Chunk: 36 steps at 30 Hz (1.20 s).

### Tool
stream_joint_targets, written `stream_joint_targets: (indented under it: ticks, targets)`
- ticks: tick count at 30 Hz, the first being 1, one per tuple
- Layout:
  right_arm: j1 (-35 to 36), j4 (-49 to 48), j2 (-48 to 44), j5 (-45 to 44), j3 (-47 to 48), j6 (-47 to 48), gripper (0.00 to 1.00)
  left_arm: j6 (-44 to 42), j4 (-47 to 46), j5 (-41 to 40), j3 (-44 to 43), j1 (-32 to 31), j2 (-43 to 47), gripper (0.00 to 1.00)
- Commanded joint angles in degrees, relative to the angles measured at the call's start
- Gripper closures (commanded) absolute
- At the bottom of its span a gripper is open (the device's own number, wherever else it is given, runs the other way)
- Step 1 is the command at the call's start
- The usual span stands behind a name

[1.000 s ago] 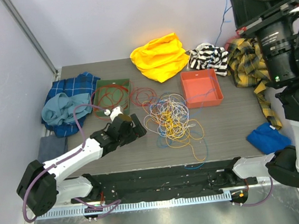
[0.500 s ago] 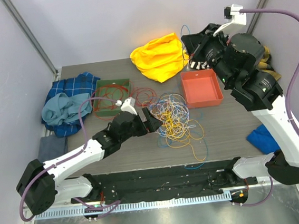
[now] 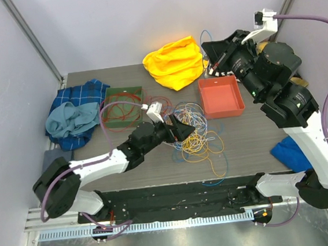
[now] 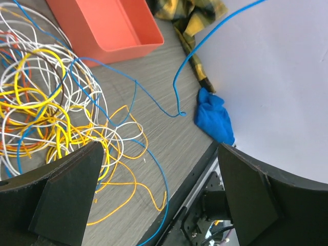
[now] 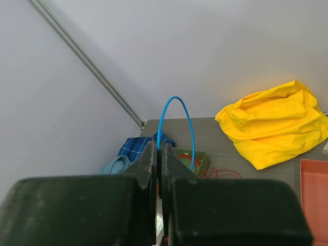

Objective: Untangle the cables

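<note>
**Left gripper point(image 3: 180, 130) has advanced onto the cables point(image 3: 192, 130)**

Its jaws stand wide over the near-left edge of the tangle of yellow, white, orange and blue loops at mid-table. The right gripper point(image 3: 211, 62) is raised above the orange tray point(image 3: 210, 89) and pinched tight on a blue cable point(image 5: 177, 100), which arches up from its fingertips.

Cables point(image 3: 195, 134) yellow, white, blue; tray point(image 3: 226, 114) orange-red.
</note>
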<state>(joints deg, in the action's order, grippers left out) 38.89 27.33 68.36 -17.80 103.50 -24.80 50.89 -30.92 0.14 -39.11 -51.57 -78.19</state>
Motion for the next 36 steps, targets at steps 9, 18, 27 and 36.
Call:
stream_joint_targets:
  ticks: [9,18,27,36]
  targets:
    - [0.22,-2.37,-1.21,2.86,-1.11,-1.22,0.99,-1.06,-16.54,0.3,-8.07,-4.33,-16.53,0.0]
    - [0.3,-0.71,-1.56,2.69,-0.67,-0.08,0.99,8.51,-29.71,2.4,-14.67,-2.75,-30.43,0.08]
    - [0.22,1.76,-5.33,-2.23,-3.21,2.65,0.99,14.33,-24.24,8.2,-12.22,4.28,-24.31,1.0]
    - [0.22,0.44,-13.5,-5.14,-16.48,1.07,0.99,-5.42,24.91,5.67,-35.48,7.62,-5.05,1.0]
